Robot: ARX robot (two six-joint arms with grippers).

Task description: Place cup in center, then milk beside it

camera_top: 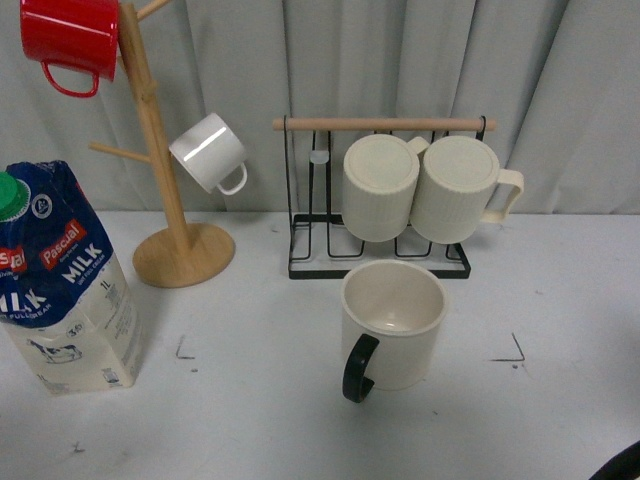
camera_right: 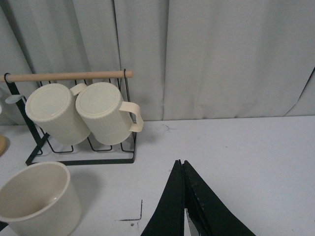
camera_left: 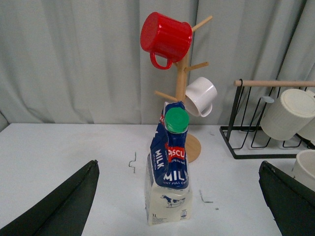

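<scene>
The cup (camera_top: pixel 393 322), cream-white with a black handle (camera_top: pixel 358 368), stands upright in the center (camera_top: pixel 280 350) between black corner marks; its rim also shows in the right wrist view (camera_right: pixel 37 196). The milk (camera_top: pixel 62 280), blue and white with a green cap, stands upright at the table's left, outside the marks. In the left wrist view the milk (camera_left: pixel 168 172) stands between and beyond my open left gripper's (camera_left: pixel 179 206) fingers (camera_left: pixel 69 204), apart from them. My right gripper (camera_right: pixel 180 163) is shut and empty, to the right of the cup; its dark edge shows at the front view's corner (camera_top: pixel 620 465).
A wooden mug tree (camera_top: pixel 175 240) holds a red mug (camera_top: pixel 70 35) and a small white mug (camera_top: pixel 210 152) at the back left. A black wire rack (camera_top: pixel 375 265) with a wooden bar holds two ribbed cream mugs (camera_top: pixel 380 185) behind the cup. Curtains hang behind the table.
</scene>
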